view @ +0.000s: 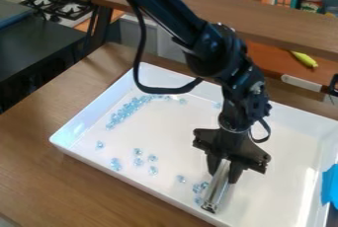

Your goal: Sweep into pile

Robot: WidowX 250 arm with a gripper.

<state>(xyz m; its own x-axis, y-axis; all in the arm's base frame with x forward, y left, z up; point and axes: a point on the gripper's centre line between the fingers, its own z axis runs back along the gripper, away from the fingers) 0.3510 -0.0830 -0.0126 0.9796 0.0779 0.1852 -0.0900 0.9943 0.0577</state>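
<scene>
In the camera view my gripper [223, 170] hangs over the front right part of the white tray [280, 127], shut on a metallic, bar-shaped sweeping tool [216, 191] that slants down toward the tray's front wall. Small clear-blue beads [199, 188] lie just left of the tool. More loose beads [151, 158] are scattered over the front left of the tray floor, and a curved band of beads [125, 111] runs along the back left. A few single ones lie between the band and the arm.
The tray's raised walls enclose the work area on a wooden table [33, 122]. A blue object [330, 186] is at the tray's right edge. Behind stand a wooden shelf [277, 16] with a yellow item [304, 59] below it, and a stove [59, 6] at the back left.
</scene>
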